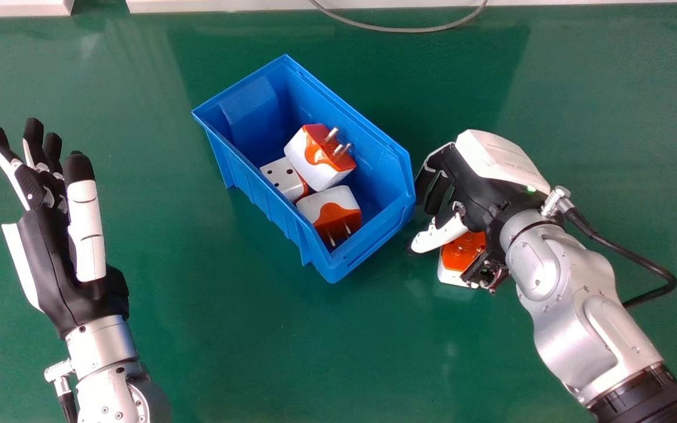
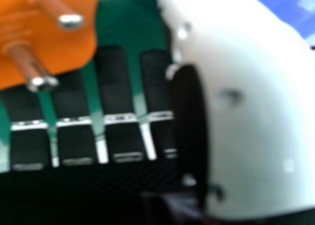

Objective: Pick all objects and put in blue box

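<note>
My right hand [image 1: 485, 182] is right of the blue box [image 1: 221, 138], palm down, fingers mostly closed and still closing. Partly beneath its thumb and wrist, a white and orange plug adapter [image 1: 462, 251] rests on the green table. In the right hand view, the adapter's orange face [image 2: 74, 45] with two metal pins shows in front of the fingers of my right hand [image 2: 115, 82]; whether they touch it, I cannot tell. Inside the box lie three more white and orange adapters [image 1: 315, 161]. My left hand [image 1: 50, 258] is open and holds nothing, left of the box.
A grey cable [image 1: 397, 29] curves over the table's far edge, where a white ledge [image 1: 209, 6] runs. Green tabletop [image 1: 291, 346] lies between the two arms. The box's near corner points toward the robot.
</note>
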You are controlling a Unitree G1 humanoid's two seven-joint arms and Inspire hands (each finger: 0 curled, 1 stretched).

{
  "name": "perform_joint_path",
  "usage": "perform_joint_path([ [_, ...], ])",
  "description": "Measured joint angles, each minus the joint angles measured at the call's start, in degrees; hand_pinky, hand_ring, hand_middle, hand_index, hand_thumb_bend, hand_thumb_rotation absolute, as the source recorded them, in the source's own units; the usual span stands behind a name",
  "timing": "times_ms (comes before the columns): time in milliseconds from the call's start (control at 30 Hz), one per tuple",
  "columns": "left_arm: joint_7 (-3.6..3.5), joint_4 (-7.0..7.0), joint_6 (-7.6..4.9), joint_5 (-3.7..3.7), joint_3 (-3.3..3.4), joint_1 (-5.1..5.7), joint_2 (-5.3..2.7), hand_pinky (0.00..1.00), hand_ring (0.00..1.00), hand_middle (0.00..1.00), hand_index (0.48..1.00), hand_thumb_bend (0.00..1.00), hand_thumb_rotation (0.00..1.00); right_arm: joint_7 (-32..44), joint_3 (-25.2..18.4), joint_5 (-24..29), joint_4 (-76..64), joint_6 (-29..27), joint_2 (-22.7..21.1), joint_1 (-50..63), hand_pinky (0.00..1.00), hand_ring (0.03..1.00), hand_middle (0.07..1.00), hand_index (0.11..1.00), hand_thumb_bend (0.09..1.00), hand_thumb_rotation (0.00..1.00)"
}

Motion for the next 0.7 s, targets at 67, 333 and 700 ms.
perform_joint_path([
  [67,0.04,-0.01,0.0,0.0,0.0,0.04,0.0,0.94,0.98,0.99,0.983,0.75,0.74,0.0,0.0,0.0,0.0,0.6,0.2,0.0,0.36,0.401,0.514,0.49,0.517,0.0],
  [333,0.72,-0.01,0.0,0.15,0.0,0.04,0.0,0.93,0.98,0.99,0.982,0.75,0.74,-0.6,0.1,-0.6,-0.2,0.4,0.0,0.0,0.36,0.402,0.517,0.486,0.516,0.0],
  [700,0.83,-0.01,-0.01,0.37,-0.05,0.12,-0.03,0.93,0.97,0.98,0.977,0.76,0.74,15.4,5.2,-8.8,-11.3,8.3,-6.0,0.2,0.68,0.778,0.831,0.752,0.84,0.16],
])
